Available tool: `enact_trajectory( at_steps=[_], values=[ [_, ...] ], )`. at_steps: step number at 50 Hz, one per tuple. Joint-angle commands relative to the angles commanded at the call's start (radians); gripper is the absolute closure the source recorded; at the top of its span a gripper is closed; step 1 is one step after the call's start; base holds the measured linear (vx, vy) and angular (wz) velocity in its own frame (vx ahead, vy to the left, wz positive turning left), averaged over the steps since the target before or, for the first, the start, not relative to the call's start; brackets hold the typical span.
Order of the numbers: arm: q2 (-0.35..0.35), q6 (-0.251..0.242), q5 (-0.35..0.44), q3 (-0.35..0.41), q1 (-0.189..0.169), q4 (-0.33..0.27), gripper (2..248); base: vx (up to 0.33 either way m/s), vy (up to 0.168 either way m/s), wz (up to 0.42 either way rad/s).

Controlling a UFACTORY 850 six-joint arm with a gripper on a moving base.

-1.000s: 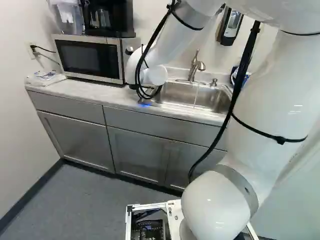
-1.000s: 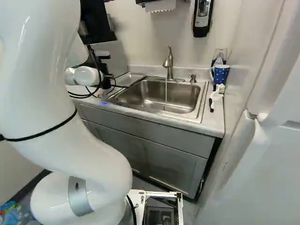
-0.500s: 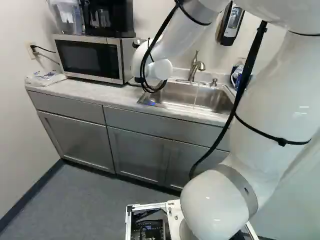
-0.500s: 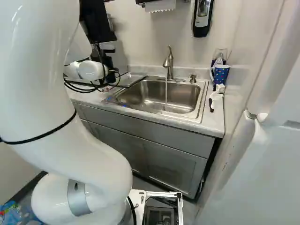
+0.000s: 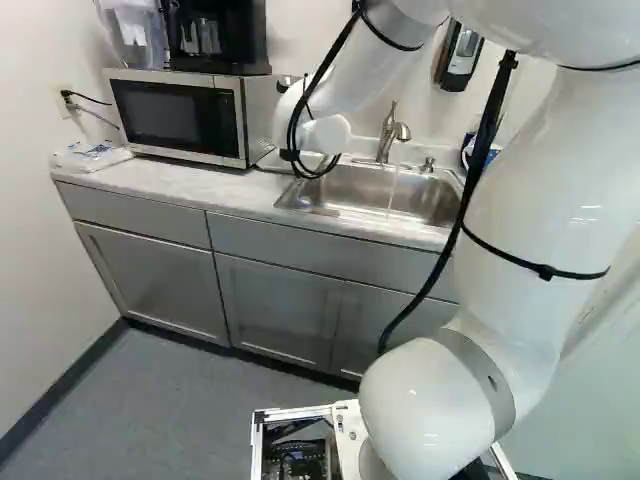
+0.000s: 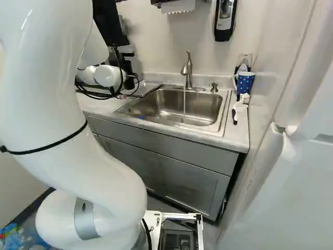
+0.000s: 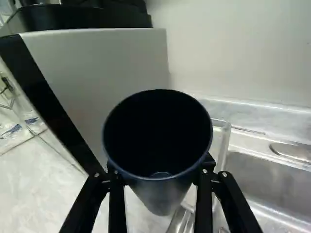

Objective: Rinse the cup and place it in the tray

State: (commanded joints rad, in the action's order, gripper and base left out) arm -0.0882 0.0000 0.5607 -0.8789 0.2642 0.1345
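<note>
**Gripper carries the dark cup across the counter toward the sink**

The gripper has moved away from the microwave, toward the back wall and the sink, compared with the earlier base views. Its fingers are closed around the dark cup, one on each side, and the cup travels with the arm. In the wrist view the cup's mouth faces the camera, and it partly hides the clear tray beside the sink. The base has not moved. Water still runs from the faucet, and the blue mug keeps its place beyond the sink.
</note>
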Motion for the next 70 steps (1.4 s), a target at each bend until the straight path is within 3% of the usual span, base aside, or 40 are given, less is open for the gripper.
enact_trajectory(
  at_steps=[70],
  values=[
    [-0.031, 0.0, 0.0, -0.033, -0.203, 0.0, 126, 0.0, 0.0, 0.0]
  ],
)
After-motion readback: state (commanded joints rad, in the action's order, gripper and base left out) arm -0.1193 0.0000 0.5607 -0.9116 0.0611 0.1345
